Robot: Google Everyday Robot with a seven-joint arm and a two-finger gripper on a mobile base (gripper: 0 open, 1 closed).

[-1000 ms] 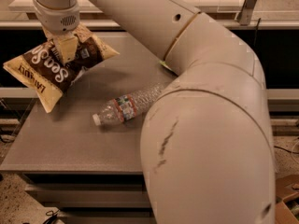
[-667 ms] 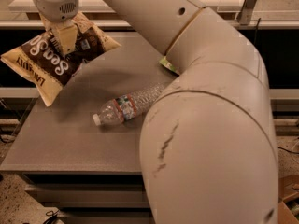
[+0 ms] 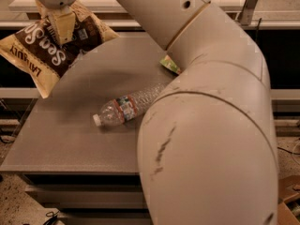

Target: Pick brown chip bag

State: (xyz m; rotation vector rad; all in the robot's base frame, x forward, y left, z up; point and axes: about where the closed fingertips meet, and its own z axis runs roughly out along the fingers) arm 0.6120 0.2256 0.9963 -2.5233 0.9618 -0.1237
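Camera view, claw (image 3: 60, 33) top left clamped on brown chip bag (image 3: 38, 62), bottle (image 3: 123, 110) lying on table (image 3: 70, 142)

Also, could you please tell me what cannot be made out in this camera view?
1. Green snack bag: only a corner shows; the arm covers the rest.
2. Water bottle: its base end is hidden behind the arm.
3. Gripper, shut on the brown chip bag at the upper left: its wrist is cut off by the top edge, and it covers part of the bag's lettering.
4. Table: the arm hides its right side.
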